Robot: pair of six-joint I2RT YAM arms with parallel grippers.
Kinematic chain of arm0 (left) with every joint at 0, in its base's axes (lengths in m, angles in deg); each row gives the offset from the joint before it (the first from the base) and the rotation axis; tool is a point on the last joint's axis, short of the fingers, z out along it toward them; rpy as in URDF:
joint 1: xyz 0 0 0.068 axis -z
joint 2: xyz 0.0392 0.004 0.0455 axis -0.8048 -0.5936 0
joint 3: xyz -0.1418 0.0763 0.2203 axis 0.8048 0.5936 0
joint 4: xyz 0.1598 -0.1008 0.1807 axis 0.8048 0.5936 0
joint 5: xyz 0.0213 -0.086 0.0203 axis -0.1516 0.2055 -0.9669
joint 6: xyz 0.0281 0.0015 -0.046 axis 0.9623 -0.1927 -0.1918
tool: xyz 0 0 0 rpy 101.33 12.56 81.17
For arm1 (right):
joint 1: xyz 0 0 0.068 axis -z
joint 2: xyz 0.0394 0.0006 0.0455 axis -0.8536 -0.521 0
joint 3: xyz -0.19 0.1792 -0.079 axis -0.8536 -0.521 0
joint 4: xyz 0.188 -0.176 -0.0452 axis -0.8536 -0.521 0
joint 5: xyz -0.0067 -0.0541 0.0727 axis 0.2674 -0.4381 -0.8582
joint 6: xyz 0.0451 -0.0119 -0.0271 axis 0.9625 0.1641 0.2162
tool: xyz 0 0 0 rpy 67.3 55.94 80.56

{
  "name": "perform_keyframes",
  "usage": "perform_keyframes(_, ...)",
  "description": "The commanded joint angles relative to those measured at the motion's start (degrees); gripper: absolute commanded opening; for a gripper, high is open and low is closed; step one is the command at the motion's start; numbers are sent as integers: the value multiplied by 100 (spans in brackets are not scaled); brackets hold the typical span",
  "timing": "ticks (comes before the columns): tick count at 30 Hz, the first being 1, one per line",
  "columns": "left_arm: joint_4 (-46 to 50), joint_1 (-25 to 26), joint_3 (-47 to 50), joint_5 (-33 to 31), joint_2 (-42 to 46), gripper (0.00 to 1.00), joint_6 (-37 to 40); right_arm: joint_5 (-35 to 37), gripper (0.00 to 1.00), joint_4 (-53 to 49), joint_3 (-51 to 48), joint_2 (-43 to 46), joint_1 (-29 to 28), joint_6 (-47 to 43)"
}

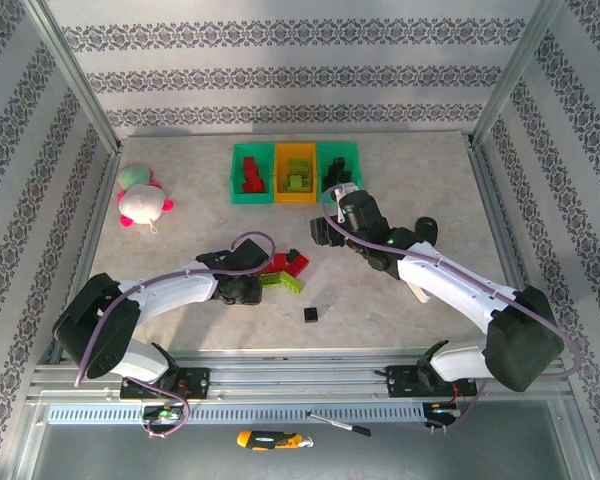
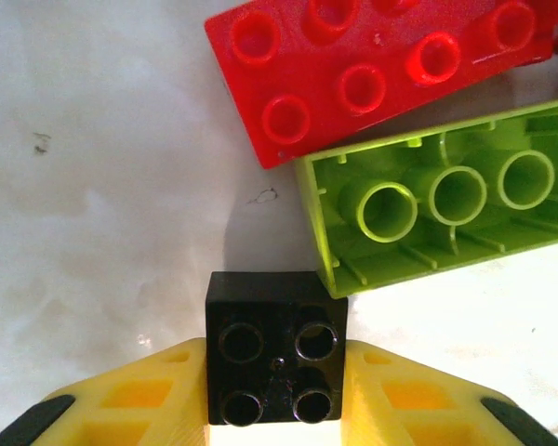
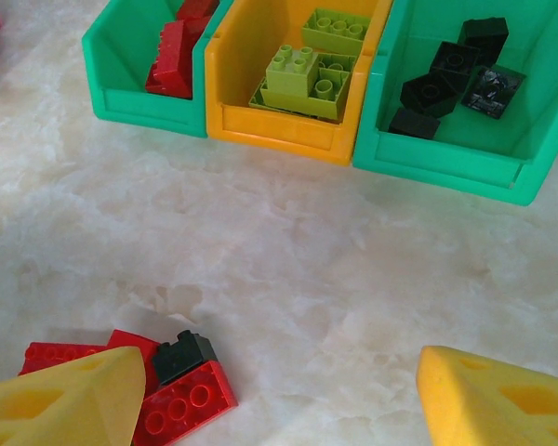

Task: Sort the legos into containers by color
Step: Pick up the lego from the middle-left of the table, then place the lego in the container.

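My left gripper (image 2: 274, 395) is shut on a small black lego (image 2: 274, 344), its yellow fingers (image 2: 121, 409) pressed against both sides. Just beyond it lie a red lego (image 2: 381, 70) and an upturned lime green lego (image 2: 446, 214). From above, the left gripper (image 1: 248, 290) sits at the left edge of the small pile of legos (image 1: 285, 268). My right gripper (image 3: 279, 400) hangs open over bare table, nothing between its fingers. The containers stand ahead of it: a green one (image 3: 144, 107) with red legos, an orange one (image 3: 279, 139) with lime ones, a green one (image 3: 446, 167) with black ones.
A lone black lego (image 1: 310, 314) lies near the table's front edge. A red lego (image 3: 181, 404) and a black lego (image 3: 181, 356) lie by the right gripper's left finger. A pink, white and green plush toy (image 1: 140, 198) sits at the far left.
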Motion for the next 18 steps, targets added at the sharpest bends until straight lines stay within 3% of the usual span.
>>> perform_keyframes(1, 271, -53, -323, -258, 330, 36, -46, 24, 77, 147, -21, 193, -55, 154)
perform_keyframes(8, -275, -66, -1264, -698, 42, 36, 439, 263, 77, 132, -262, 738, -46, 221)
perform_keyframes(18, -1020, -110, -3987, -575, -2195, 36, 1445, 494, 77, -118, -709, 1623, 142, 228)
